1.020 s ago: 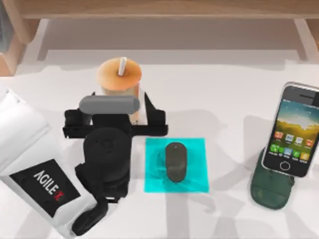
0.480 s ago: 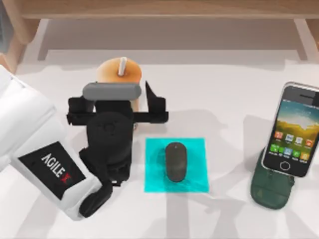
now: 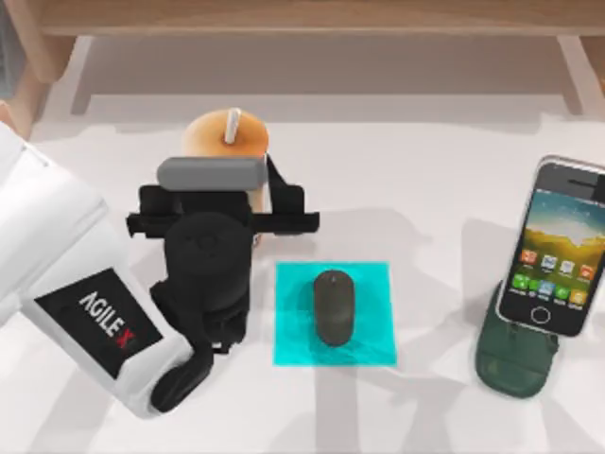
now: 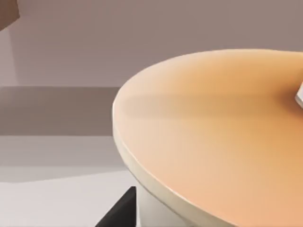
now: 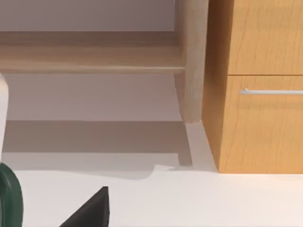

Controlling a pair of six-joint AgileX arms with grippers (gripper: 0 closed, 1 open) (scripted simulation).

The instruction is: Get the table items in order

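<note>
The step in hand is judged to be the grasp of the bubble tea cup (image 3: 225, 144), which stands on the tabletop (image 3: 416, 170) at about ten o'clock from the centre of the top view, in front of the wooden shelf (image 3: 312, 19). The left pincer (image 3: 225, 197) is placed around the upper part of the cup, its dark fingers (image 3: 277, 189) drawn in against the cup's sides; the cup is taken to be held, though full contact cannot be confirmed from above. In the left wrist view the cup's orange lid (image 4: 218, 132) is seen very close, with one dark finger (image 4: 118, 213) just beside the pale wall below the rim.

The mouse (image 3: 333, 307) lies on the cyan pad (image 3: 373, 340) near the middle, at about four o'clock from the cup and well apart from it. The phone (image 3: 553, 251) is propped on the green stand (image 3: 515, 359) at three o'clock, at the right edge. These two appear to be placed already, so the cup is judged to be the last item to be put in order.

The next move is thought to call for a straight lift with the cup kept upright, so that the straw (image 3: 233, 125) and lid are not tipped, followed by a carry to its place.

Compared with half a second ago, the fingers have been brought closer together around the cup, while the arm and cup have stayed in place. The right arm is parked; whether its pincer is wide or narrow cannot be told.
</note>
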